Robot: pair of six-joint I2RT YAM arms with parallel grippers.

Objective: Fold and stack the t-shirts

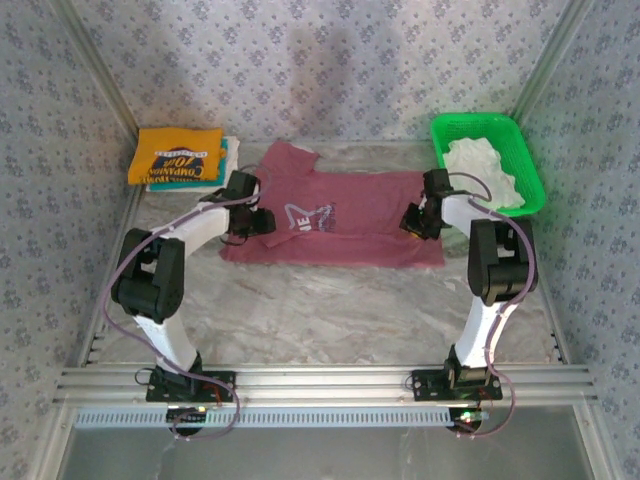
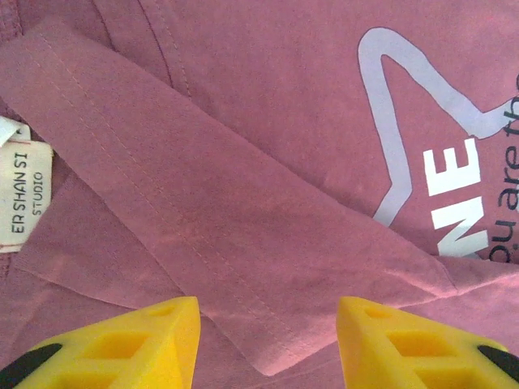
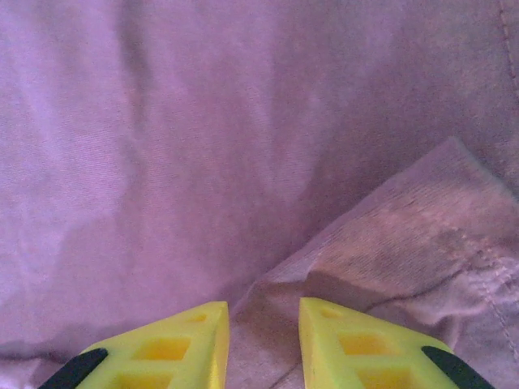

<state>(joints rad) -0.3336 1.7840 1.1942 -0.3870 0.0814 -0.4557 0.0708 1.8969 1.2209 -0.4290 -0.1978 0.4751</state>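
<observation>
**Layout and edges**
- The maroon shirt (image 1: 340, 235) lay flat on the far half of the table (image 1: 330, 310), print (image 1: 305, 217) facing up. Its near edge ran straight from left to right. One sleeve stuck out at the far left corner.
- The yellow shirt (image 1: 180, 155) sat folded at the far left, on top of a teal shirt (image 1: 226, 160). This stack was just beside the maroon shirt's far left corner, not touching it.
- The basket (image 1: 478, 120) stood at the far right against the wall, with white cloth (image 1: 485, 165) inside it.
- Open table lay between the maroon shirt's near edge and the rail (image 1: 320, 380). A narrow strip of table also showed on the far side of that shirt.

**Left arm**
- The elbow was folded back to the near left, and the forearm reached in to the maroon shirt's left edge.
- The left gripper (image 1: 258, 222) pointed down over the cloth.
- In the wrist view, the left gripper (image 2: 266, 312) had its jaws released and well apart. The corner of a folded flap of the maroon shirt (image 2: 243, 162) lay flat between them. The label (image 2: 24, 186) was on the left and the print (image 2: 422, 162) on the right.

**Right arm**
- The elbow stood upright at the near right, and the forearm was bent in toward the shirt's right edge, close to the basket.
- The right gripper (image 1: 413, 222) rested low on the cloth.
- In the wrist view, the right gripper (image 3: 262, 312) had its jaws close together. A hemmed fold of the maroon shirt (image 3: 203, 146) ran into the gap between them. Whether the fold was pinched cannot be told
</observation>
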